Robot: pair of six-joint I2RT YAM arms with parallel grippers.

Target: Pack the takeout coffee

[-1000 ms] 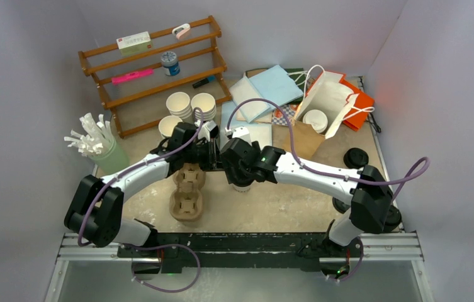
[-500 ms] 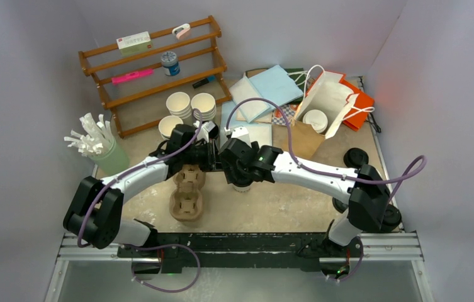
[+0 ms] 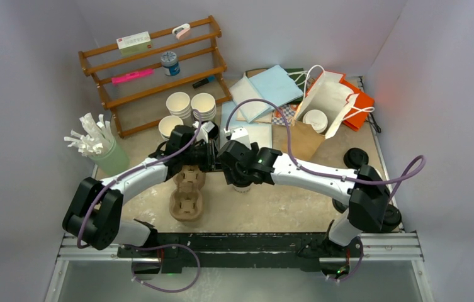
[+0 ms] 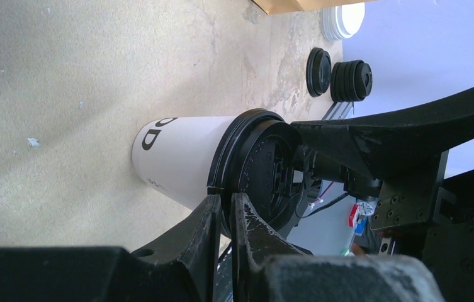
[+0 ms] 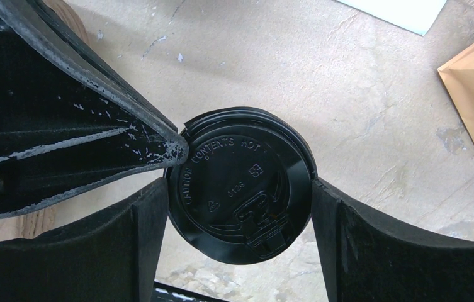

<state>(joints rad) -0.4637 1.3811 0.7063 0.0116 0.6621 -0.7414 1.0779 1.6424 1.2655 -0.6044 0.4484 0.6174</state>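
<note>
- The moulded brown pulp cup tray (image 3: 187, 196) lies on the tabletop (image 3: 278, 201) just beside the left hand, on its near side. The pockets that show hold nothing, and its far end is hidden under the arm.
- The left hand (image 4: 225, 204) is narrow. Its two fingertips nip the rim of the round black plastic lid (image 4: 262, 170) from the side.
- The white paper cup with black lettering (image 4: 177, 157) stands upright on the tabletop directly beneath both hands, with the lid on top. I cannot tell whether the lid is pressed home all the way round.
- The right hand (image 5: 240, 201) hangs over the cup, spread wide. One finger lies against each side of the lid, so it clasps the lid across its width.
- Beyond and to the right of the right hand, well apart from it, are a brown paper bag (image 3: 303, 138) and an open white paper bag with cord handles (image 3: 332, 97). Something round and white sits at the white bag's mouth, too small to name.
- Judged from this, the job is at the capping step, early to midway. This cup has a lid but is in neither the tray nor a bag. What remains is to check the seal, then carry the cup over and pack it.
</note>
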